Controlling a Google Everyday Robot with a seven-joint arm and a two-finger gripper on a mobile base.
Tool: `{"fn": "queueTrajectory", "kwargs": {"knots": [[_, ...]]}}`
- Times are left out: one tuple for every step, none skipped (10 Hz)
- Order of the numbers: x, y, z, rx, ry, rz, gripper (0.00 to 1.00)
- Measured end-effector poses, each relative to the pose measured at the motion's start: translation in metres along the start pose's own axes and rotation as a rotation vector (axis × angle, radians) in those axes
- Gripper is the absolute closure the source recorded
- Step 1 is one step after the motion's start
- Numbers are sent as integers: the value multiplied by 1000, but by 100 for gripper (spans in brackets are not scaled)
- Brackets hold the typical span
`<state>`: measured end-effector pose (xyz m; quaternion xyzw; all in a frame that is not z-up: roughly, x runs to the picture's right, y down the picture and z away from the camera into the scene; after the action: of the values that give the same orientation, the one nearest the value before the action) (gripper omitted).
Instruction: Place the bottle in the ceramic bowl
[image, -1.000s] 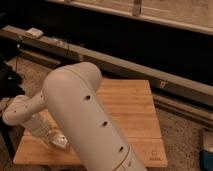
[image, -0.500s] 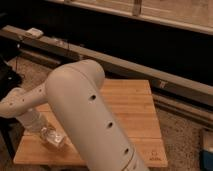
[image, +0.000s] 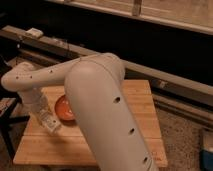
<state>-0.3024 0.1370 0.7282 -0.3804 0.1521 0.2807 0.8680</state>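
Note:
The ceramic bowl (image: 63, 108) is orange-red and sits on the left part of the wooden table (image: 142, 102). The arm partly hides its right side. My gripper (image: 44, 116) hangs just left of the bowl and is shut on the bottle (image: 51, 124). The bottle is small and whitish with a pale label. It is tilted, its lower end pointing toward the table's front, and it is held well above the wood beside the bowl's left rim.
My large white arm (image: 105, 110) crosses the middle of the table and hides much of it. A dark counter ledge (image: 165, 80) with a small white object (image: 34, 32) runs behind. A dark stand (image: 7, 117) is left of the table. Speckled floor (image: 185, 135) lies to the right.
The arm has swung back and up, uncovering the bowl. The gripper has risen with the bottle in it and now sits next to the bowl's left rim.

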Motion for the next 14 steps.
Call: {"fn": "queueTrajectory", "kwargs": {"knots": [[-11, -21, -3, -3, -9, 39, 100], [-19, -39, 0, -7, -14, 71, 100], [-26, -58, 2, -12, -21, 108, 100], [-31, -75, 3, -17, -27, 143, 100], [-36, -101, 6, -26, -34, 198, 100], [-39, -117, 8, -29, -40, 235, 100], [-41, -131, 13, -29, -46, 284, 96], [-45, -139, 16, -31, -60, 323, 87], [-46, -150, 17, -30, -75, 369, 77], [-43, -158, 19, -25, -78, 406, 68], [-42, -161, 22, -16, -80, 422, 56], [-42, -159, 24, -9, -85, 425, 47], [-39, -161, 24, -4, -90, 436, 37], [-35, -164, 24, -4, -94, 465, 31]]}}
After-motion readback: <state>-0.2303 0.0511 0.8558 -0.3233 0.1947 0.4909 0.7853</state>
